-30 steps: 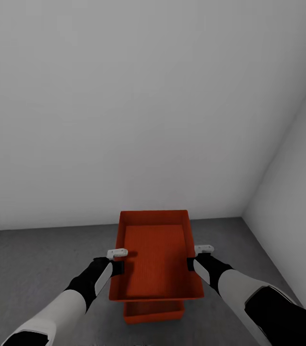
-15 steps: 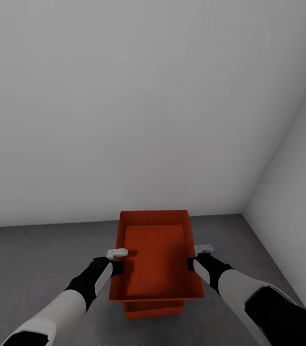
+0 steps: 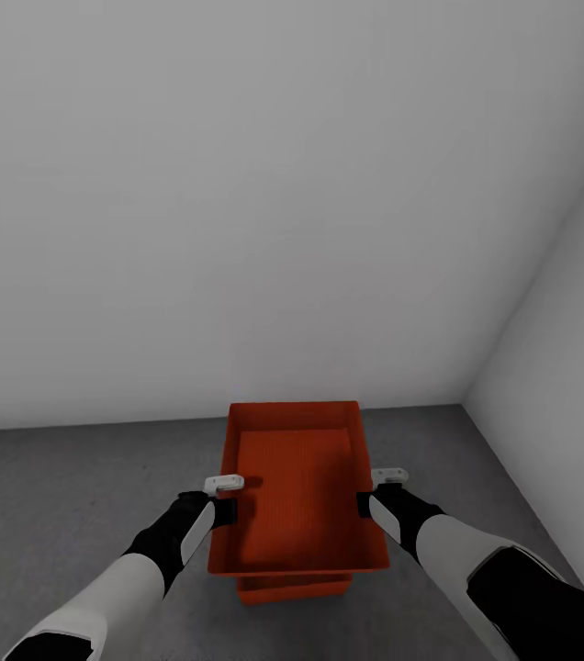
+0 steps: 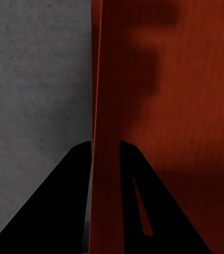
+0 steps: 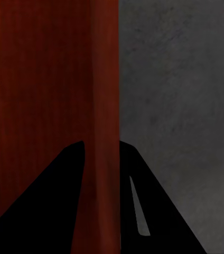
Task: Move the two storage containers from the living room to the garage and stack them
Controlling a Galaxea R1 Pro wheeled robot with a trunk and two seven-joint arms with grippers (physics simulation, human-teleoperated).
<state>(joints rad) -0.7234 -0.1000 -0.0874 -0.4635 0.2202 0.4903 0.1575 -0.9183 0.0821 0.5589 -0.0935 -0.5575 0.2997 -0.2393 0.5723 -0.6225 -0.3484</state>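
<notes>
Directly above the lower container (image 3: 292, 588) on the floor (image 3: 72, 496), the upper container (image 3: 297, 487) runs lengthwise away from me, left jaws (image 4: 108, 159) and right jaws (image 5: 100, 159) each clamping a side wall.

Quick count here: 2 red-orange storage containers, the upper one (image 3: 297, 496) sitting over the lower one (image 3: 292, 588), plus 2 grippers, left gripper (image 3: 223, 496) and right gripper (image 3: 376, 491), 2 pale grey walls, back wall (image 3: 237, 202) and side wall (image 3: 567, 367), and 1 concrete floor (image 3: 72, 496).
</notes>
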